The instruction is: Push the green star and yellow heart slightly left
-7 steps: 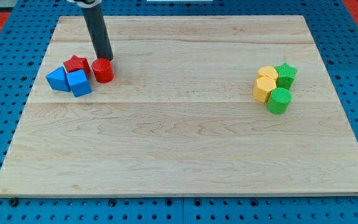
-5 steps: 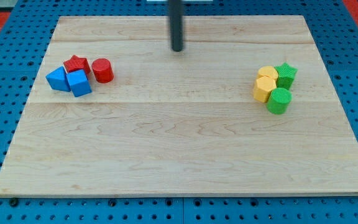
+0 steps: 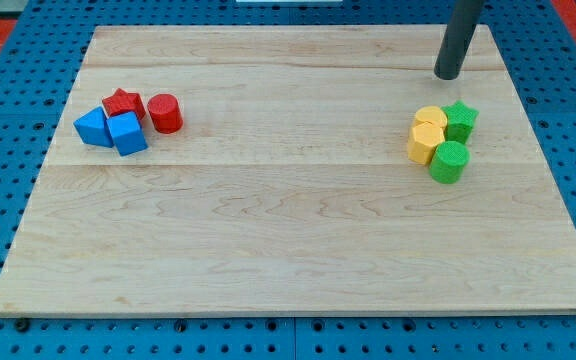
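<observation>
Now my tip [image 3: 448,76], a bare rod grasping nothing, hovers just beyond the green star [image 3: 460,120] and yellow heart [image 3: 430,117]; approach underway, next I must swing round to their right side.

Green star [image 3: 460,120], green cylinder [image 3: 448,161], yellow heart [image 3: 430,118], 2 blue blocks [image 3: 111,129], pale striped wooden board [image 3: 288,230]

my tip [image 3: 448,76] just beyond green star [image 3: 460,120], apart

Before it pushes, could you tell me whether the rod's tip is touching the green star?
Apart. The camera view shows bare board between my tip and the green star, which lies just in front of it.
</observation>
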Action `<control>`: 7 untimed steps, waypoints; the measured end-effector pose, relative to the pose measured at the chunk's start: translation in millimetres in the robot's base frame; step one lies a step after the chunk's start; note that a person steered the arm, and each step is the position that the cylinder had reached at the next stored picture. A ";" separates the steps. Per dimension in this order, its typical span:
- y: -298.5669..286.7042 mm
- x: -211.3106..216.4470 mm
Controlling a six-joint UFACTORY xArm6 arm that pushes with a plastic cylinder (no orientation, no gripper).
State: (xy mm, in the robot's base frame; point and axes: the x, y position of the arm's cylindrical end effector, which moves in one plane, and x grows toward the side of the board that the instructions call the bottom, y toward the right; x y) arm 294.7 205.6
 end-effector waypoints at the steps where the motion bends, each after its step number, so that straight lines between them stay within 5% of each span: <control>1: 8.9 0.0; 2: 136.9 0.0; 3: 139.3 0.7; 5: 138.3 39.3; 6: 86.6 89.1; 7: 12.4 93.9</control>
State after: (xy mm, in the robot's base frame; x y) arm 388.6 218.0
